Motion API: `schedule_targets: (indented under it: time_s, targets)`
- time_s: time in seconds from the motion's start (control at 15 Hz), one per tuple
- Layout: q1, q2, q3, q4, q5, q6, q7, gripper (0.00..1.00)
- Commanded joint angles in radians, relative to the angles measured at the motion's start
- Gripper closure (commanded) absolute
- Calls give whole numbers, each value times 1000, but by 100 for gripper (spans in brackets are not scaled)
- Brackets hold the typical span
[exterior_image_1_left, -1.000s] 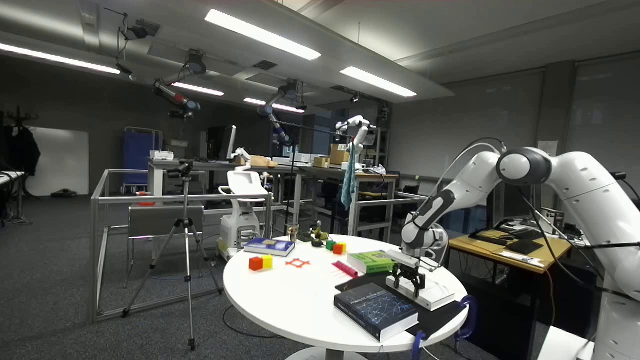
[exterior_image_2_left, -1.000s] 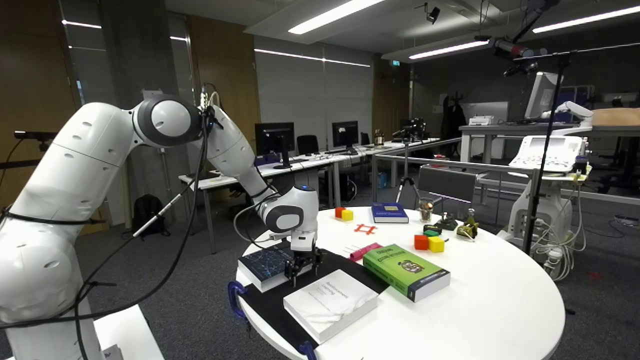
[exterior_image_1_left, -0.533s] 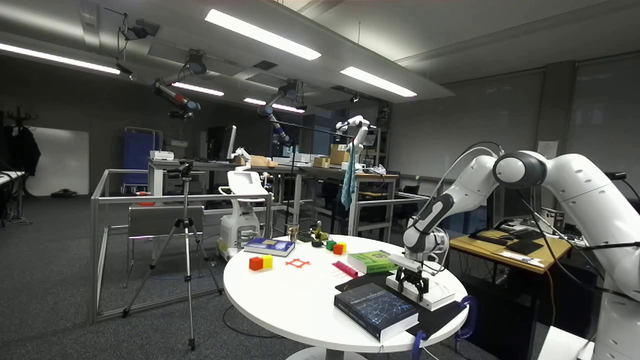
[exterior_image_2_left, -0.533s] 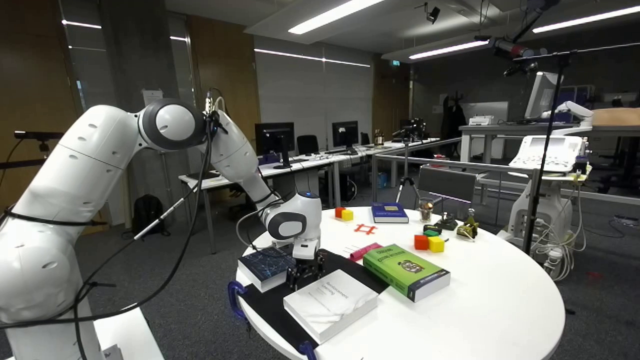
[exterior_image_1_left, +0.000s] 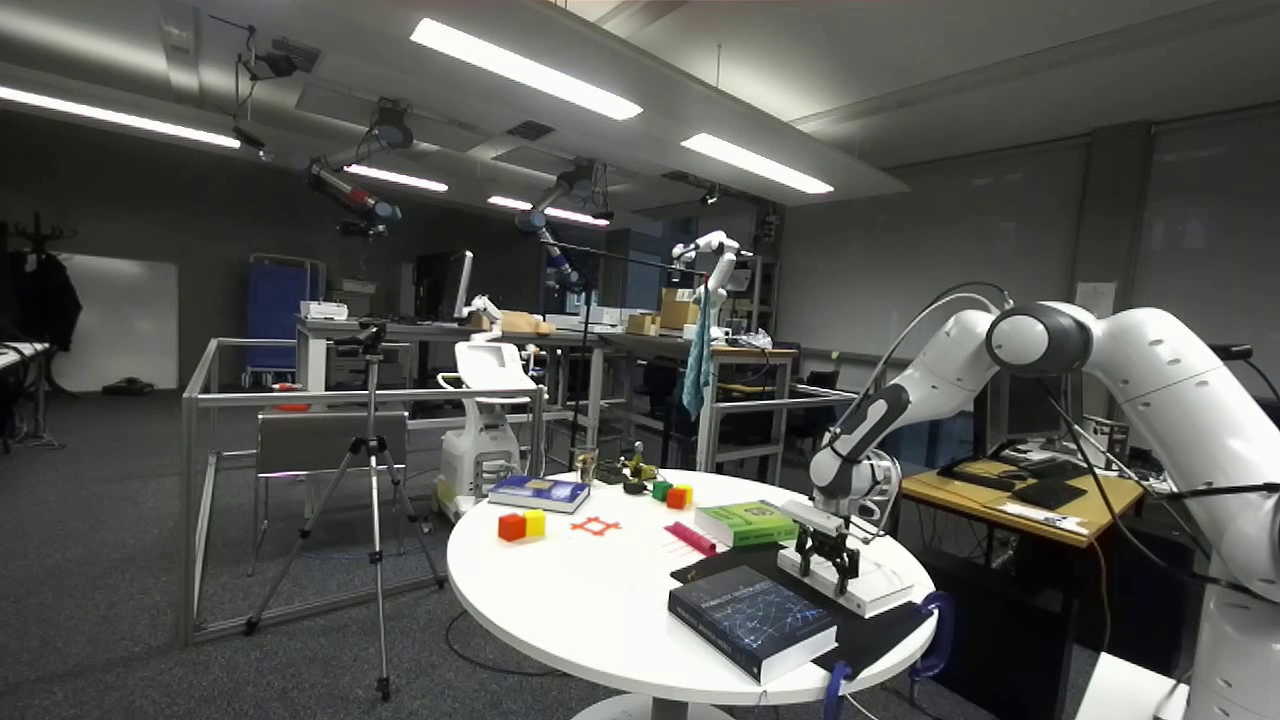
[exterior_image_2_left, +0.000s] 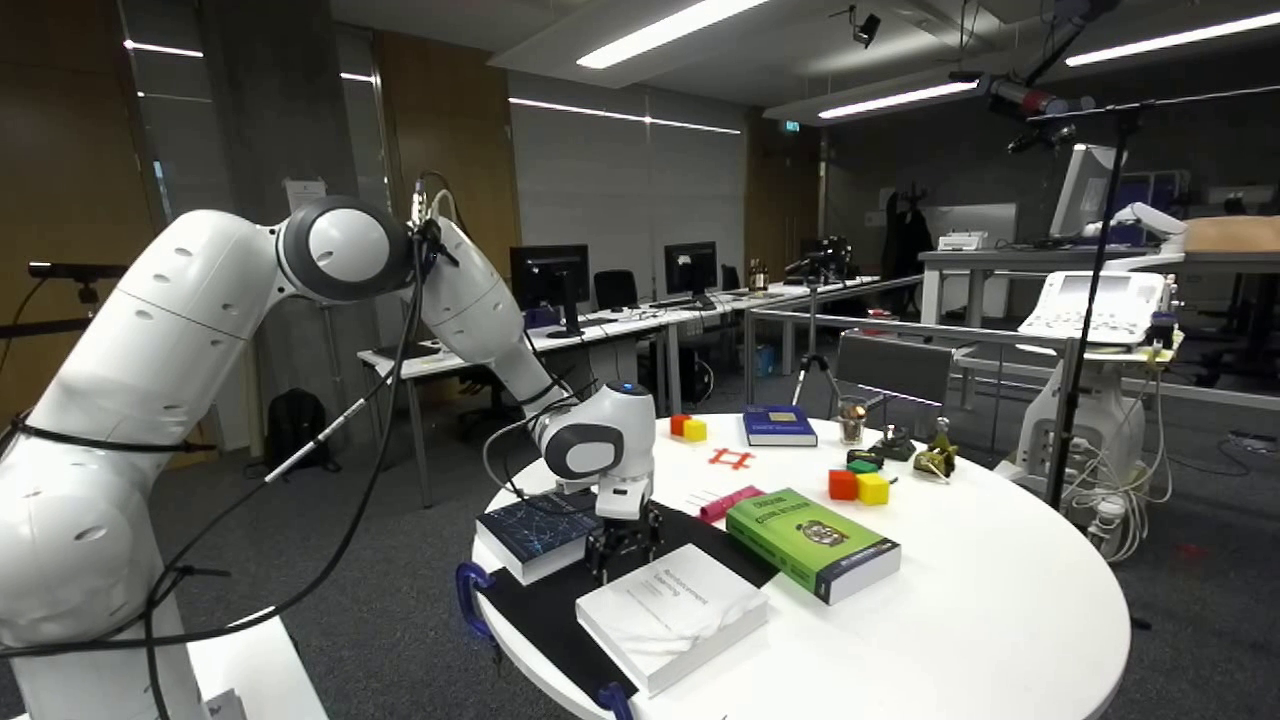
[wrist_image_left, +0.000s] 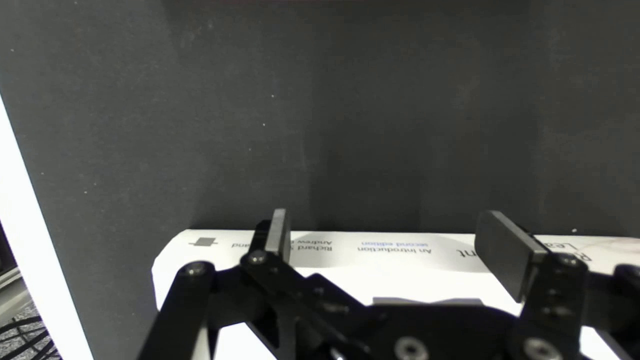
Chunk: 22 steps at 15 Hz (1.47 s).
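Observation:
My gripper (exterior_image_1_left: 824, 578) is open with nothing between its fingers. It is low at the long edge of a thick white book (exterior_image_1_left: 872, 588), on the side that faces a dark blue book (exterior_image_1_left: 752, 610). It also shows in an exterior view (exterior_image_2_left: 628, 562), where it hides part of the edge, and it seems to touch the book. The white book (exterior_image_2_left: 680, 612) lies flat, partly on a black mat (exterior_image_2_left: 545, 615). In the wrist view, the two finger pads (wrist_image_left: 385, 225) stand apart in front of the white book's printed text (wrist_image_left: 392, 247).
A green book (exterior_image_2_left: 815, 540) lies beside the white book. Blue clamps (exterior_image_1_left: 935, 640) sit at the round table's (exterior_image_1_left: 570, 620) edge. A pink roll (exterior_image_1_left: 690, 538), coloured cubes (exterior_image_1_left: 520, 525), a red lattice (exterior_image_1_left: 596, 526) and a blue book (exterior_image_1_left: 540, 492) lie farther off.
The gripper first moved a little between the books. It has then moved towards the white book, which has slid slightly away from the dark book. The fingers stay open.

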Motion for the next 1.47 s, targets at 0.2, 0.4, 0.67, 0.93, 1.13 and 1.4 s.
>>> schedule_targets:
  time_s: [0.2, 0.4, 0.67, 0.93, 1.13, 1.4]
  targets:
    - [-64, -14, -5, 18, 31, -32, -43, 0]
    - [-90, -14, -7, 15, 35, -36, -61, 0]
    - [-115, -17, -12, 14, 38, -37, -78, 0]
    - [-134, -21, -21, 18, 44, -40, -83, 0]
    - [-149, -22, -28, 21, 48, -40, -81, 0]
    - [-170, -22, -34, 30, 67, -42, -78, 0]
